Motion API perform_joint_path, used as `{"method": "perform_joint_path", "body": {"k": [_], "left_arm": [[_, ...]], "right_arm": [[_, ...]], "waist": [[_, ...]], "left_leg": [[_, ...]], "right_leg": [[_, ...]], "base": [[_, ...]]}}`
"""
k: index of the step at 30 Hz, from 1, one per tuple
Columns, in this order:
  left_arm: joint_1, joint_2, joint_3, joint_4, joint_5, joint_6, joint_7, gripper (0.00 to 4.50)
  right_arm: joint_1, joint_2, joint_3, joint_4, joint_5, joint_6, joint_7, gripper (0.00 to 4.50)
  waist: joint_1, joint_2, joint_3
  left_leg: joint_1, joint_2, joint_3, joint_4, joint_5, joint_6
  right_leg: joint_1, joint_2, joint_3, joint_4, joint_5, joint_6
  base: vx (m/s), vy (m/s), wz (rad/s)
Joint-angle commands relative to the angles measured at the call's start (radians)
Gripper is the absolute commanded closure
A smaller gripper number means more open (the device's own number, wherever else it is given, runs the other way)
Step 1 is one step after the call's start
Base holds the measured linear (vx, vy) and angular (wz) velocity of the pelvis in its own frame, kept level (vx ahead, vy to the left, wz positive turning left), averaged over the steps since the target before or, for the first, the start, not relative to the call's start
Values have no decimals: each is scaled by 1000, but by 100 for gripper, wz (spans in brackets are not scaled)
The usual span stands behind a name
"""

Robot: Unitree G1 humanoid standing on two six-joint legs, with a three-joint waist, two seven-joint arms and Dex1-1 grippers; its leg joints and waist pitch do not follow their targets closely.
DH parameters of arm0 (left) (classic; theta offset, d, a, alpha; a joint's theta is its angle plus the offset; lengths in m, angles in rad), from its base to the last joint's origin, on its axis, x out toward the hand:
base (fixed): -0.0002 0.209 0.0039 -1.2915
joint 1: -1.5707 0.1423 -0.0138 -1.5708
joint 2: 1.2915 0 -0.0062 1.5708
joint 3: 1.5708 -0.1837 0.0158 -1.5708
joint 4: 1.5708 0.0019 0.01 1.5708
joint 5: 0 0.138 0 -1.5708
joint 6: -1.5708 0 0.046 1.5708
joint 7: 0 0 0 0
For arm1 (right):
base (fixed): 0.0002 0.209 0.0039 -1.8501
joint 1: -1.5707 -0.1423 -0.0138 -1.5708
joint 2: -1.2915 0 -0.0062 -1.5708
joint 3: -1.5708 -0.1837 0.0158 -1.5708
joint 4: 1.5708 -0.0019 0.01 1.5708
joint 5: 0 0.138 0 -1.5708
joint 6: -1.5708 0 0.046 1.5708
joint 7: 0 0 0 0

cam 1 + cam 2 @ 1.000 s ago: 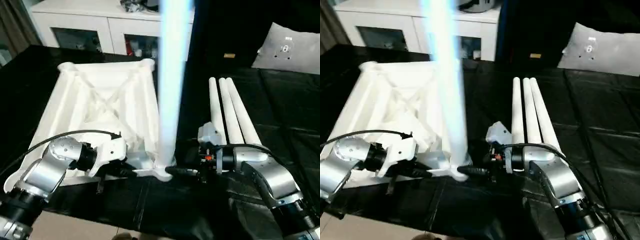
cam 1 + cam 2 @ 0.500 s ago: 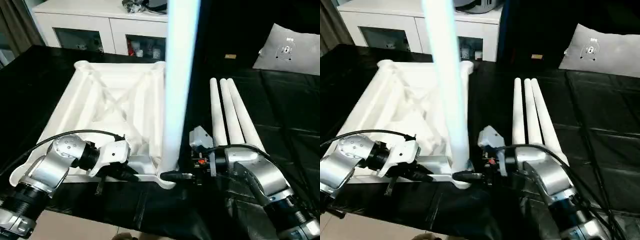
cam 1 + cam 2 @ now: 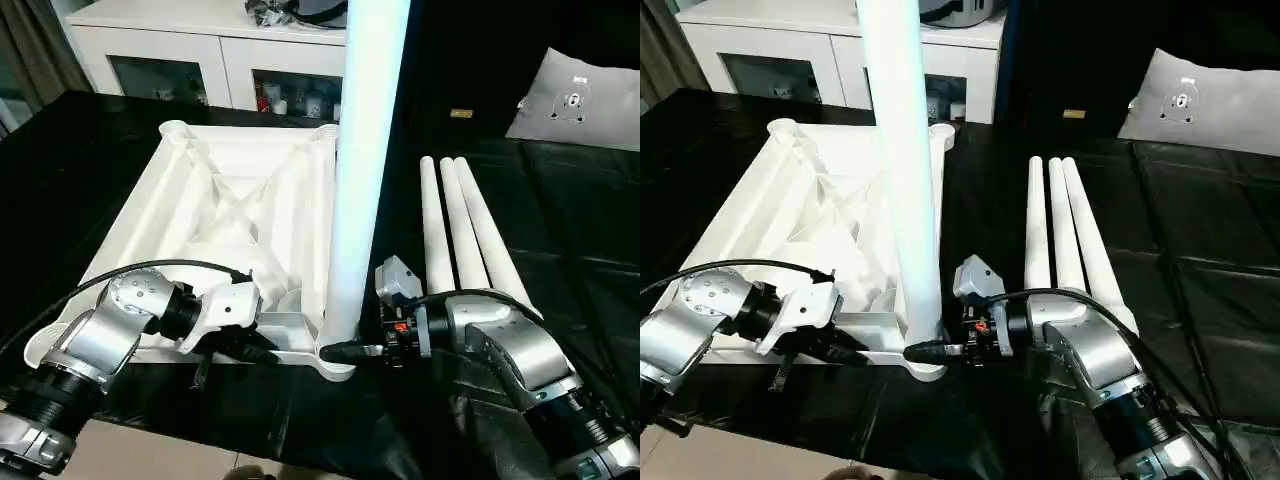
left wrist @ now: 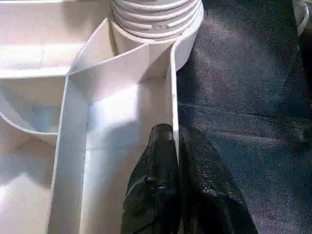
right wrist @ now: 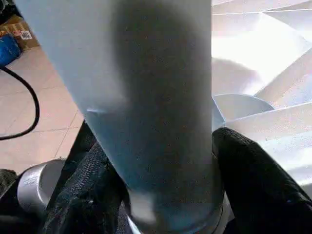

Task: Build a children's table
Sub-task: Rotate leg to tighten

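White leg (image 3: pixel 362 160) stands upright in tabletop's (image 3: pixel 225 220) near corner socket.

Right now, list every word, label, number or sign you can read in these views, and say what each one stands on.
No text can be read anywhere.
Small tan label on the dark surface behind the loose legs: too small to read.
Print on the cardboard box on the floor in the right wrist view: blurred, unreadable.
Tabletop, upright leg: plain white, no marking.
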Motion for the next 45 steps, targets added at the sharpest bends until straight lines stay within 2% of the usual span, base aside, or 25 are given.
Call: {"method": "perform_joint_path", "body": {"k": [1,5,8,9,10,13,14,15,17,18,19,20,23,24,27,28,29,31,33,34,36,38,40,43,45], "left_arm": [[-8,-3,-14,-14,-14,1,-26,450],[16,-15,25,-51,-10,67,68,450],[43,-45,57,-90,8,143,184,450],[68,-96,97,-131,9,220,299,450],[75,-109,103,-144,10,239,322,450],[105,-169,126,-197,23,316,426,450],[121,-227,141,-232,34,372,508,450],[128,-264,146,-247,44,397,557,450],[133,-310,149,-263,58,433,618,450],[126,-369,151,-267,93,467,711,450],[126,-369,151,-267,93,467,711,450],[100,-440,160,-254,122,484,812,450],[71,-517,164,-245,146,499,909,450],[66,-535,153,-252,161,503,931,450],[67,-546,139,-267,167,510,931,450],[70,-544,131,-275,170,517,925,450],[73,-541,126,-279,171,519,918,450],[78,-538,116,-290,179,532,916,450],[81,-531,111,-295,182,536,912,450],[84,-528,111,-298,184,541,912,450],[90,-477,109,-300,178,530,869,450],[93,-447,107,-296,174,515,840,450],[99,-418,104,-294,167,504,806,450],[108,-386,104,-288,156,485,769,450],[114,-341,104,-283,136,467,717,450]], "right_arm": [[-6,3,8,2,14,25,9,198],[35,31,7,-28,25,40,-30,199],[68,76,1,-36,7,32,-117,199],[94,128,-2,-27,-24,16,-214,199],[100,142,-4,-24,-30,14,-238,199],[118,206,-13,-2,-59,11,-349,200],[120,259,-33,23,-75,16,-439,200],[116,294,-50,44,-81,20,-497,200],[107,337,-73,72,-85,29,-568,200],[91,392,-111,113,-86,41,-658,200],[91,392,-111,113,-86,41,-658,200],[71,433,-137,154,-98,44,-733,200],[50,463,-146,194,-126,30,-804,200],[44,473,-156,208,-135,16,-833,200],[36,483,-185,223,-135,-9,-864,200],[34,488,-199,226,-131,-15,-865,165],[33,489,-208,227,-130,-18,-867,165],[28,493,-220,232,-135,-25,-879,130],[25,494,-225,233,-136,-32,-880,127],[22,495,-231,234,-135,-39,-884,98],[26,477,-243,209,-120,-71,-855,88],[34,465,-251,181,-100,-66,-824,78],[46,448,-254,153,-90,-61,-794,44],[64,416,-244,107,-74,-61,-727,35],[80,362,-226,53,-63,-58,-649,11]], "waist": [[-2,4,-62],[-3,5,-61],[-7,4,-56],[-11,6,-50],[-14,4,-49],[-31,-1,-41],[-34,-2,-42],[-45,-8,-38],[-53,-5,-38],[-59,-5,-37],[-64,-4,-36],[-65,-4,-38],[-65,-1,-45],[-66,-1,-46],[-60,2,-52],[-60,1,-53],[-59,3,-54],[-58,3,-58],[-59,6,-61],[-61,4,-62],[-60,6,-72],[-59,4,-71],[-58,7,-66],[-55,9,-62],[-51,9,-62]], "left_leg": [[1,56,-16,-75,-126,30],[1,59,-17,-76,-130,24],[2,58,-16,-80,-162,13],[3,57,-18,-82,-189,3],[3,57,-19,-84,-200,-3],[6,49,-26,-89,-257,-5],[11,47,-26,-86,-268,-5],[9,44,-26,-86,-275,-2],[14,42,-28,-85,-288,1],[13,42,-29,-86,-292,4],[15,43,-28,-86,-300,4],[17,40,-30,-85,-310,7],[17,45,-29,-88,-288,12],[12,46,-28,-90,-280,14],[8,46,-26,-89,-246,23],[6,47,-25,-90,-237,24],[5,48,-25,-90,-223,26],[2,50,-23,-87,-183,32],[-2,50,-22,-84,-149,38],[-6,49,-23,-84,-139,40],[-11,46,-22,-75,-77,54],[-17,46,-21,-72,-43,76],[-12,47,-18,-73,-82,77],[-7,51,-20,-78,-130,59],[-6,51,-21,-79,-138,54]], "right_leg": [[52,-87,56,-67,-266,-189],[52,-89,57,-66,-272,-189],[50,-90,58,-73,-330,-178],[46,-89,56,-79,-380,-168],[47,-89,56,-81,-401,-162],[44,-91,49,-103,-568,-96],[41,-90,49,-107,-586,-86],[38,-88,47,-112,-606,-79],[35,-89,44,-121,-644,-65],[34,-87,43,-120,-639,-63],[31,-86,44,-124,-642,-63],[32,-85,41,-125,-641,-58],[36,-83,45,-118,-541,-78],[40,-82,45,-114,-503,-87],[44,-84,51,-106,-421,-109],[46,-84,52,-103,-400,-115],[48,-84,53,-99,-366,-128],[52,-84,55,-90,-295,-154],[56,-85,55,-84,-232,-175],[60,-85,54,-81,-218,-178],[66,-86,54,-70,-146,-191],[64,-83,54,-64,-87,-205],[60,-83,53,-70,-135,-209],[57,-82,52,-78,-217,-194],[57,-81,52,-79,-231,-184]], "base": [[0,0,0],[0,0,0],[0,0,0],[0,0,0],[0,0,0],[0,0,0],[0,0,0],[0,0,0],[0,0,0],[0,0,0],[0,0,0],[0,0,0],[0,0,0],[0,0,0],[0,0,0],[0,0,0],[0,0,0],[0,0,0],[0,0,0],[0,0,0],[0,0,0],[0,0,0],[0,0,0],[0,0,0],[0,0,0]]}}
